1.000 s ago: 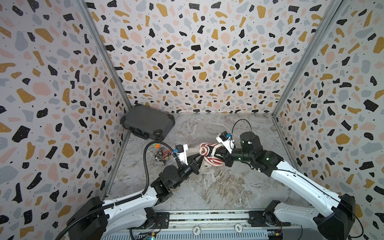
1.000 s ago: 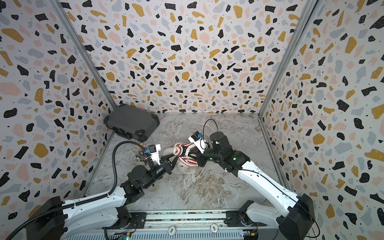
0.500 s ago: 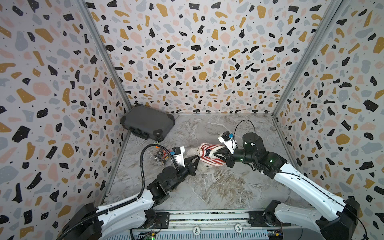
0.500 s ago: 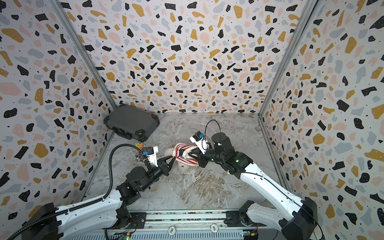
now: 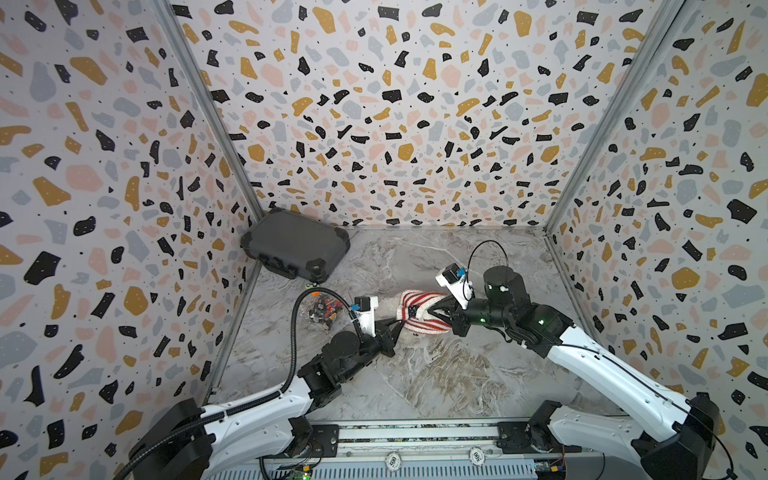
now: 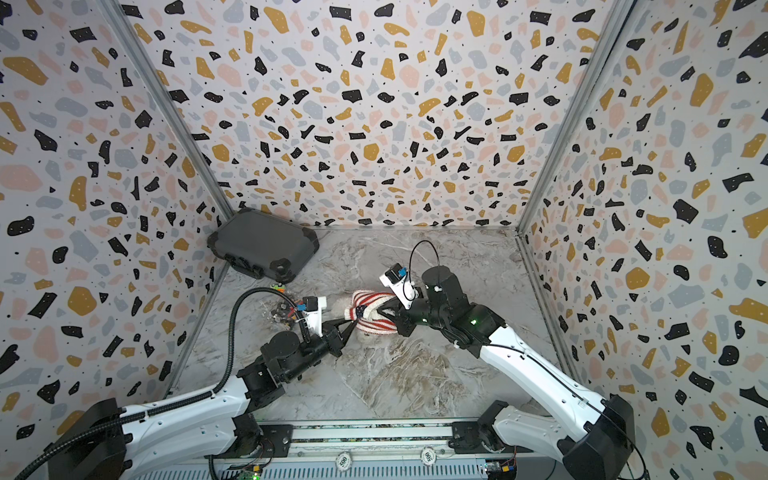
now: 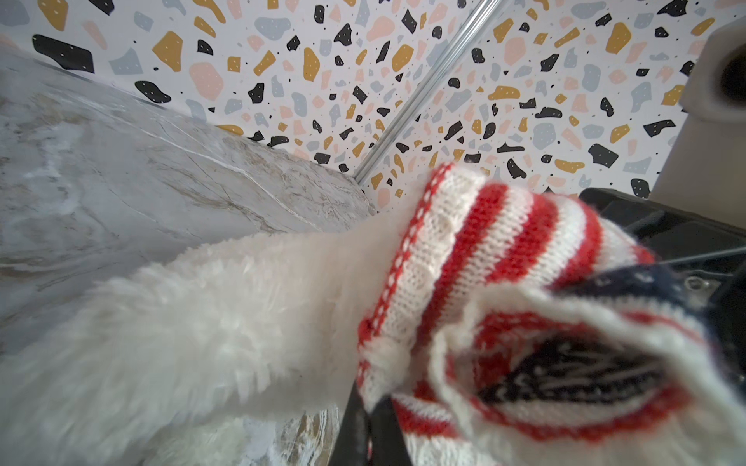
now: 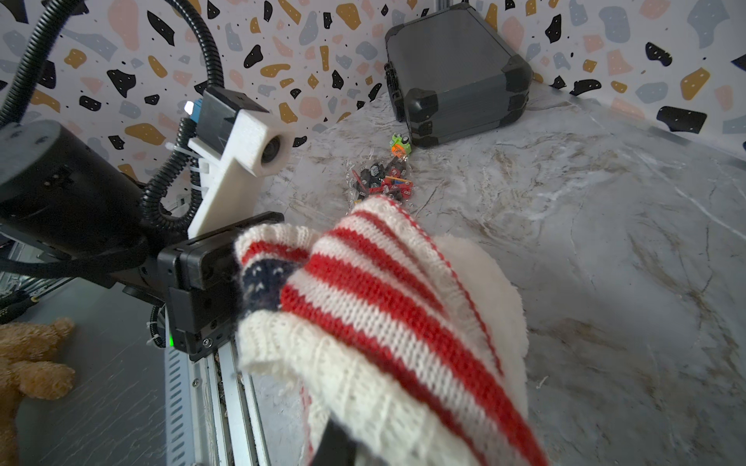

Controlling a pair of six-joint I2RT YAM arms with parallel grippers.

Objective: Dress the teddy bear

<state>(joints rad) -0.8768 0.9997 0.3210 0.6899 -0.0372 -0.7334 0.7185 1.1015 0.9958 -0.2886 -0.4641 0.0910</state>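
The bear lies between both hands with one end inside the sweater, while the left hand and the right hand are each closed on opposite sweater edges, and the bare fur is nearer the left one.

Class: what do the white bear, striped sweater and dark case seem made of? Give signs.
Teddy bear: plush pile fabric, matte; fluffy fibres. Sweater: knitted yarn, matte; visible stitch rows. Case: perhaps hard plastic or metal, satin grey; rigid ribbed sides.
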